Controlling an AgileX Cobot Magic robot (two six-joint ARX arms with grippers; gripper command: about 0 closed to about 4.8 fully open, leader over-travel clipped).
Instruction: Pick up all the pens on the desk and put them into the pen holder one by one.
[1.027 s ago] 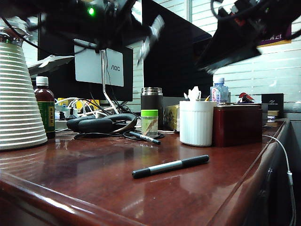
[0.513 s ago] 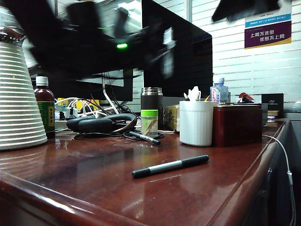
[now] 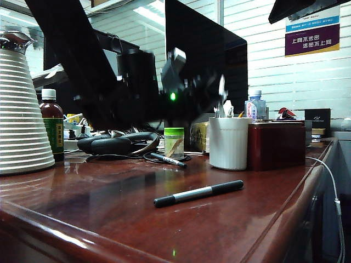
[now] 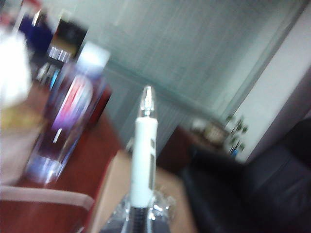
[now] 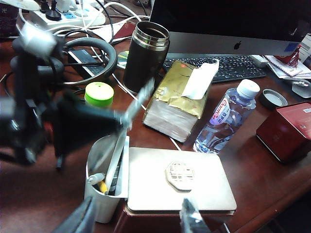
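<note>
Ballpoint (image 4: pixel 145 145), clamped in the left tool (image 3: pixel 211 93), tilts above the pen holder (image 3: pixel 228 143); right tool (image 5: pixel 136 216) hangs half-spread overhead.

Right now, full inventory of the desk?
pen holder: 1, white, beside dark red box.
grey marker: 1, desk front.
black marker: 1, by headphones.
ballpoint: 1, white-and-silver, in left gripper.
green-lidded jar: 1.
flask: 1, steel-and-black.
water bottle: 1.
tissue pack: 1, gold.
ribbed white jug: 1.
left gripper: shut on ballpoint, above pen holder.
right gripper: open, raised above dark red box.
</note>
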